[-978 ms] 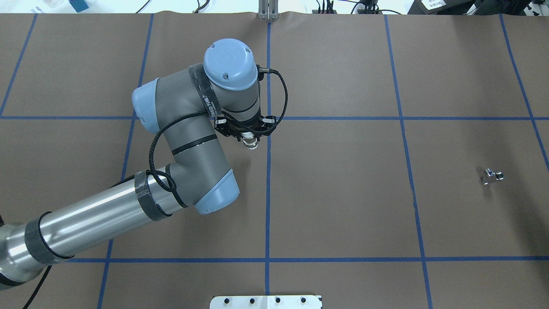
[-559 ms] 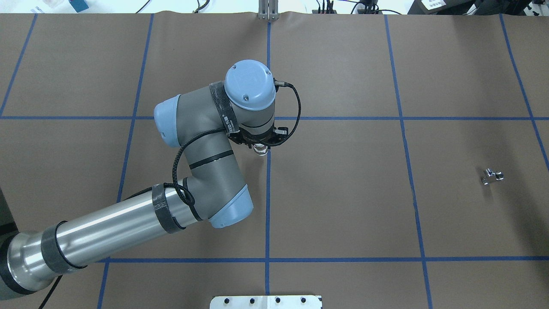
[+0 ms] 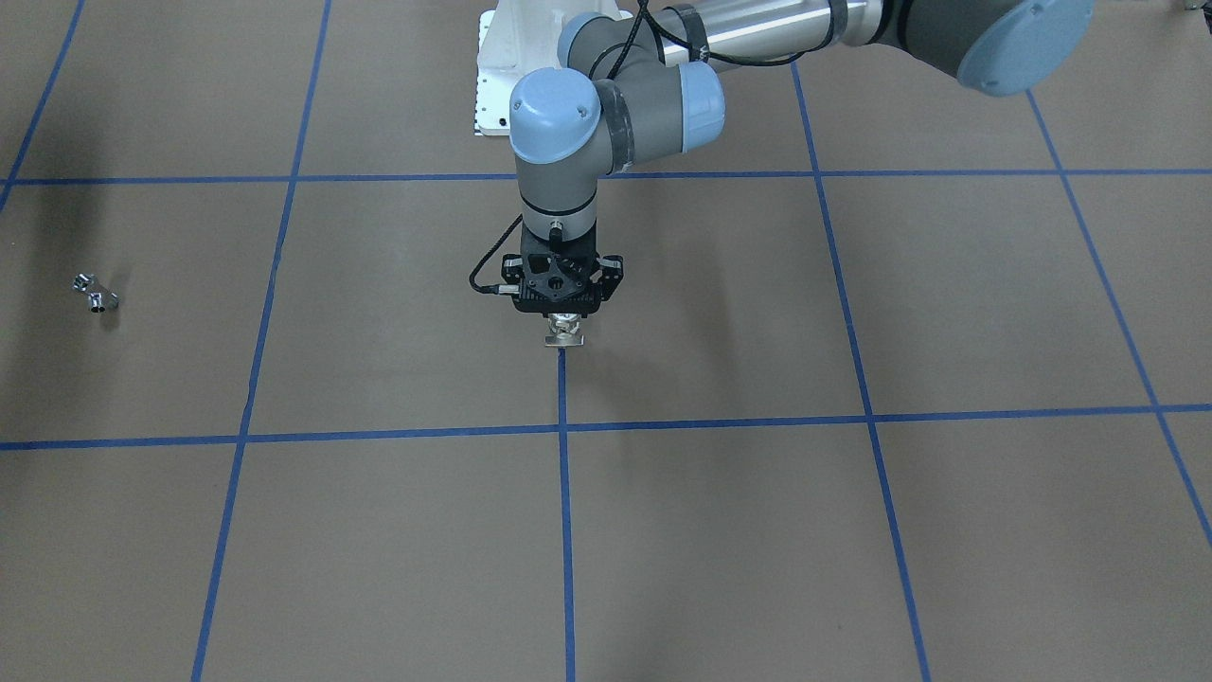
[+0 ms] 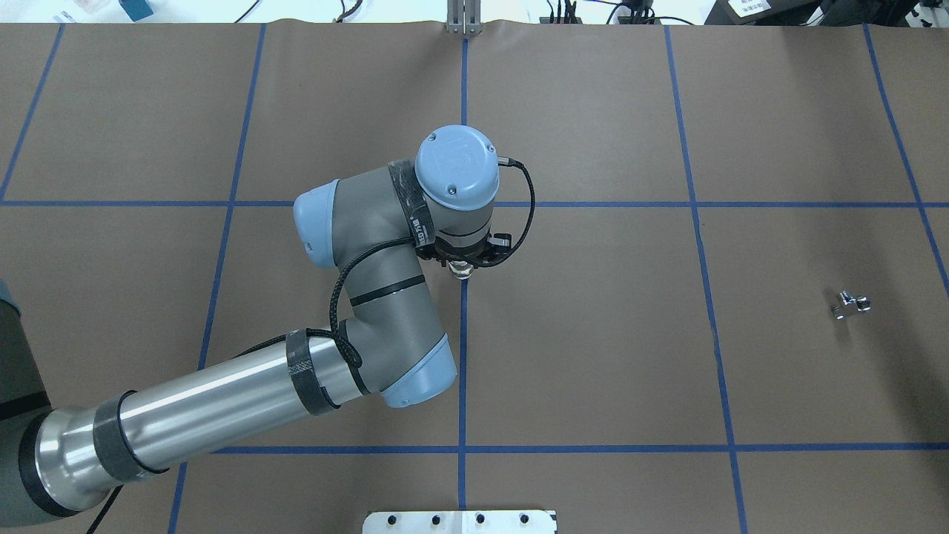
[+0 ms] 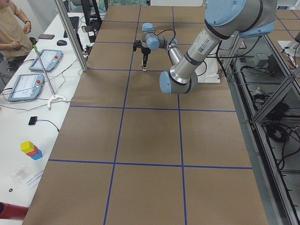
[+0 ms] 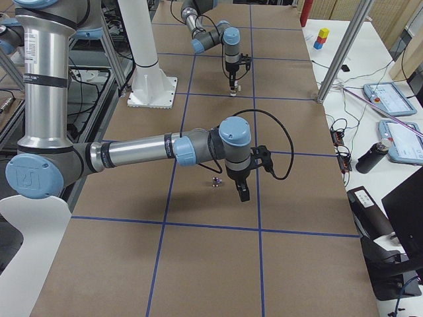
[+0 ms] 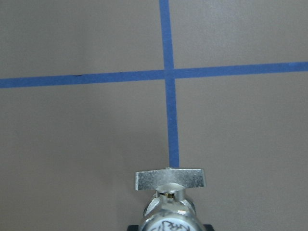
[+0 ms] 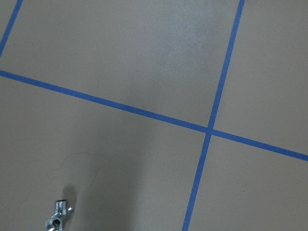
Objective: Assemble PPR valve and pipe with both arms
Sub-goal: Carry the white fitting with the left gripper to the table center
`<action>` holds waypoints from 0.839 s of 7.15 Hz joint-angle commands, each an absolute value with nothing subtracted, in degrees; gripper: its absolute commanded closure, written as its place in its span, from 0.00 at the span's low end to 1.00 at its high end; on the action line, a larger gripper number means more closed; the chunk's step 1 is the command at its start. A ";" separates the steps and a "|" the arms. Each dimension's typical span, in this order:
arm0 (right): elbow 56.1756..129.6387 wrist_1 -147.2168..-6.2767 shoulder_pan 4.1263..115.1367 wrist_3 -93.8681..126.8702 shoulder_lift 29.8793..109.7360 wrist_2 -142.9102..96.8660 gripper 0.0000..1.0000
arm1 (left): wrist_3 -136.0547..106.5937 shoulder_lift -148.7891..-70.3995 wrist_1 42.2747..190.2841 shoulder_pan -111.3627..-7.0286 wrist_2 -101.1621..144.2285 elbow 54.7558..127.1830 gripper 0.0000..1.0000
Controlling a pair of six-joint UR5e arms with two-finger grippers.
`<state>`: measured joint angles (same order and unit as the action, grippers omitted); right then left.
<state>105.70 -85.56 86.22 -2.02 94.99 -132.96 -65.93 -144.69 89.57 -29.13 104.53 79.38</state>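
while the left gripper (image 3: 562,320) clamps the ppr valve (image 7: 168,192) between its fingers, the pipe (image 6: 216,180) lies on the table (image 4: 593,371) near the right gripper (image 6: 242,193), whose gap i can't tell.

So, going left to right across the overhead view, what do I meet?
Left arm → valve, gripped at that arm's tip → pipe, lying alone on the table far to the right.

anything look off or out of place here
Nothing stands out. The left gripper holds the PPR valve above the centre tape line, and the pipe lies by itself on the table, far to the robot's right.
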 commanded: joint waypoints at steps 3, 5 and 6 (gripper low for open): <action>105.64 -85.61 86.22 -1.93 94.92 -132.98 0.00 | -65.57 -145.11 89.91 -29.09 104.50 78.40 0.30; 105.64 -85.61 86.22 -1.93 94.92 -132.98 0.00 | -65.48 -145.02 89.91 -29.09 104.50 78.66 0.15; 105.64 -85.61 86.22 -1.93 94.92 -133.24 0.00 | -65.48 -145.02 89.65 -29.18 104.50 80.49 0.01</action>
